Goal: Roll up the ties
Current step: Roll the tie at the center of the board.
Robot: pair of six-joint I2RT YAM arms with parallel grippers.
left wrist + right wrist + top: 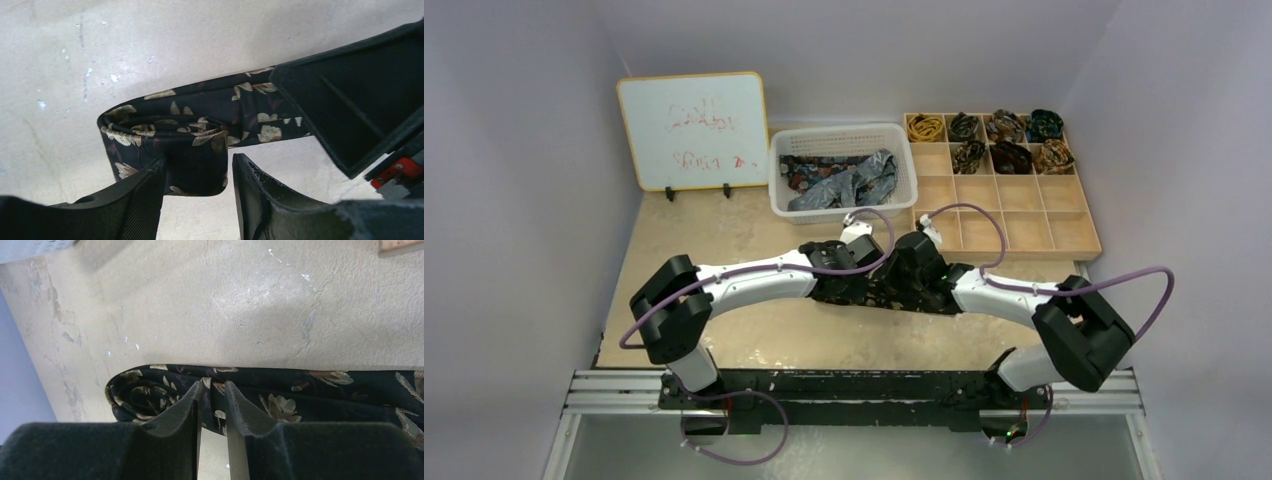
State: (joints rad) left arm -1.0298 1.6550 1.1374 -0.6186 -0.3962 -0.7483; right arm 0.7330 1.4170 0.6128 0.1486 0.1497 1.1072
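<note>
A dark tie point(200, 97) with gold leaves lies on the surface point(200, 40), one end loosely rolled. The left hand point(199, 159) stands open around the rolled end, one finger touching it. The right hand point(212, 386) is nearly closed at the tie; whether it pinches the cloth I cannot tell.

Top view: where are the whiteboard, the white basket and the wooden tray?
Whiteboard point(692, 130): top view, middle of its face.
White basket point(834, 131): top view, back rim.
Wooden tray point(1022, 195): top view, bare compartment floor.
</note>
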